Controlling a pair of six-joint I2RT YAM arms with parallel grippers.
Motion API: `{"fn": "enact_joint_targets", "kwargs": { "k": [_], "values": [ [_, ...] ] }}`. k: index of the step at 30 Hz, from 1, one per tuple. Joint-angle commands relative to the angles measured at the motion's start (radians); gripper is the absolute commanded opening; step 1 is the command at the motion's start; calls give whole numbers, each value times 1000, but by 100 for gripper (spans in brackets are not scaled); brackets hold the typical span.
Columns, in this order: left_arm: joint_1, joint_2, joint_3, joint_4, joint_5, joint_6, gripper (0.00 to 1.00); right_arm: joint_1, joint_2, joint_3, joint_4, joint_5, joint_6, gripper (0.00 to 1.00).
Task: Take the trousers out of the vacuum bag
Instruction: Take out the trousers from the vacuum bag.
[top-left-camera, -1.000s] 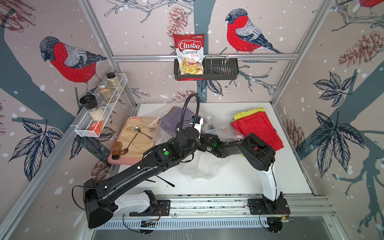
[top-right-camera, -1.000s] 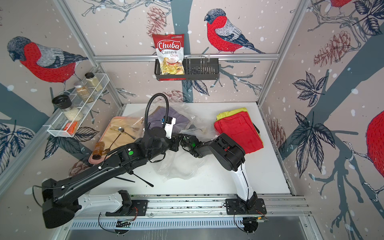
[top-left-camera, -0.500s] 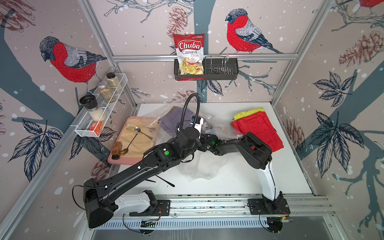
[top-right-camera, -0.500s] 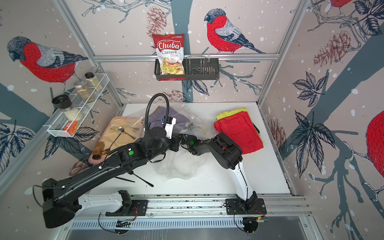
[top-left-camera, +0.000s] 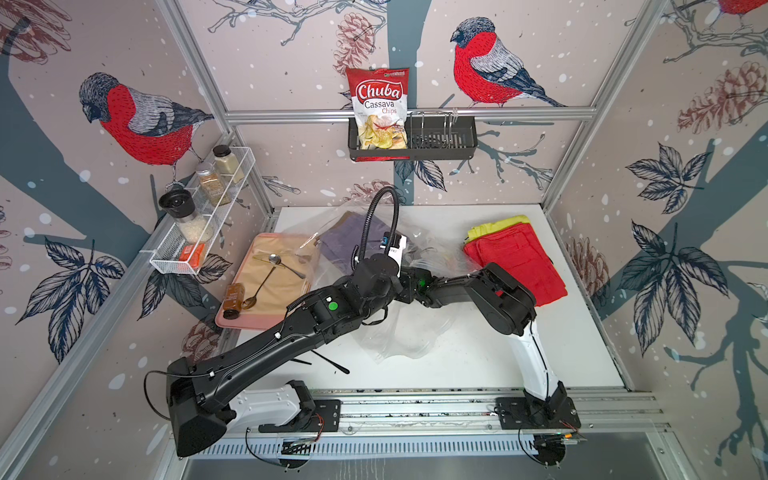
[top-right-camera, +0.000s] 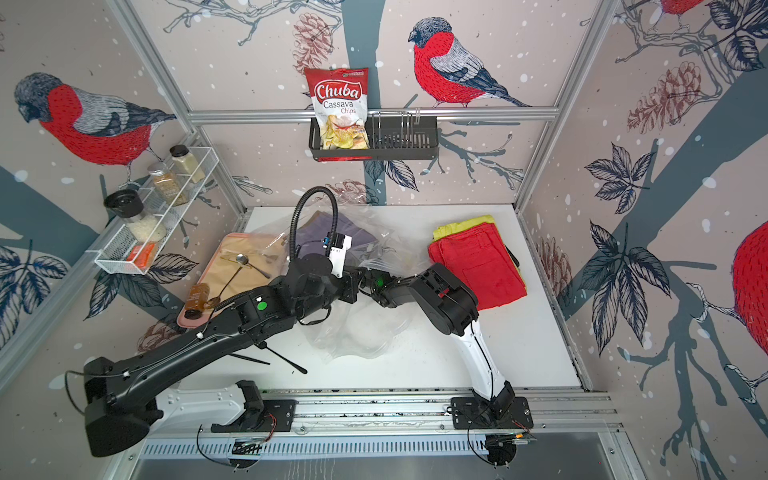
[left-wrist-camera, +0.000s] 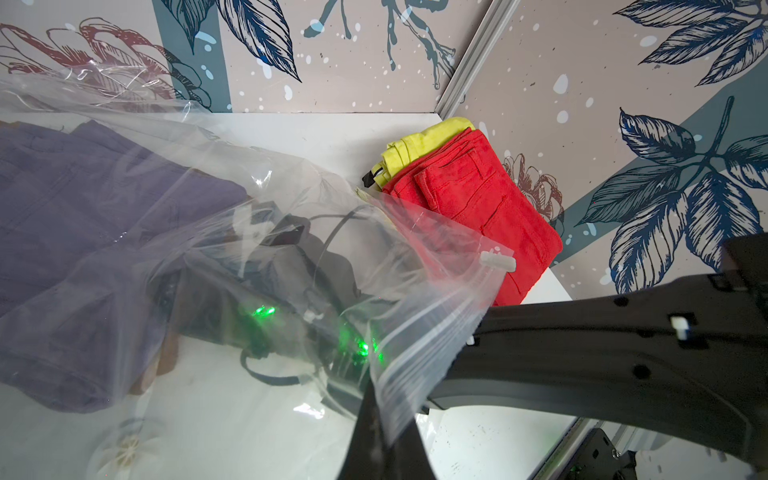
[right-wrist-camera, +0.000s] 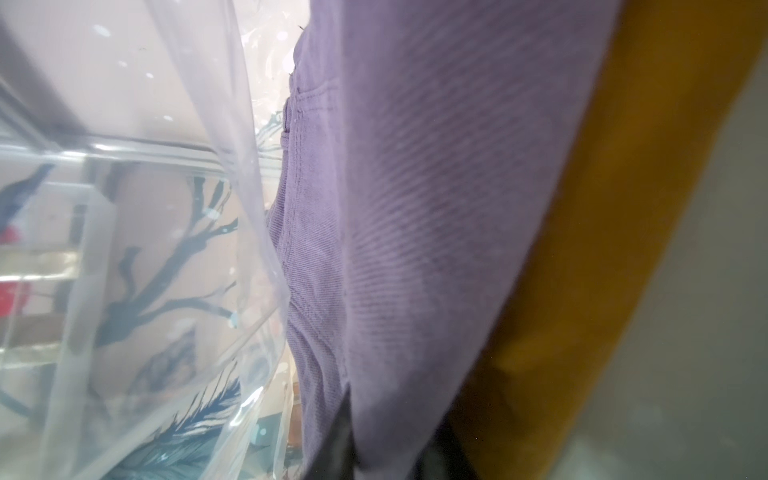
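Your left gripper (left-wrist-camera: 380, 419) pinches the zip edge of the clear crinkly vacuum bag (top-left-camera: 399, 332), lying front-to-back mid-table. Your right gripper (right-wrist-camera: 390, 461), inside, straddles the folded purple trousers (right-wrist-camera: 415, 208), clamping not discernible. Open white table (top-left-camera: 478, 361) lies front-right.

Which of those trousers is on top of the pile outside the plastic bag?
The red trousers; the yellow-green trousers only peek out beneath their far edge.

What cannot be seen well
The right gripper (right-wrist-camera: 390, 451) shows only as two dark blurred tips cut by the view's edge, beside the purple folded cloth trousers (right-wrist-camera: 415, 208); if it grips them I cannot tell. The mustard-brown cloth trousers (right-wrist-camera: 602, 249) are blurred, mostly covered.
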Motion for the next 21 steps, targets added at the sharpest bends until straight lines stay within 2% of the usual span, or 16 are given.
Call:
{"fn": "enact_joint_targets", "kwargs": {
  "k": [1,4,12,21],
  "values": [
    [2,-1,12,34,-32,15,0,-2,-28,-19,35,-9,-5,7],
    [4,4,17,31,-44,18,0,-1,-73,-46,49,-3,-45,0],
    [31,36,34,32,-53,11,0,15,-200,-101,43,9,-135,0],
    [105,76,66,44,-21,19,0,42,-387,-262,7,39,-169,0]
  ]
}}
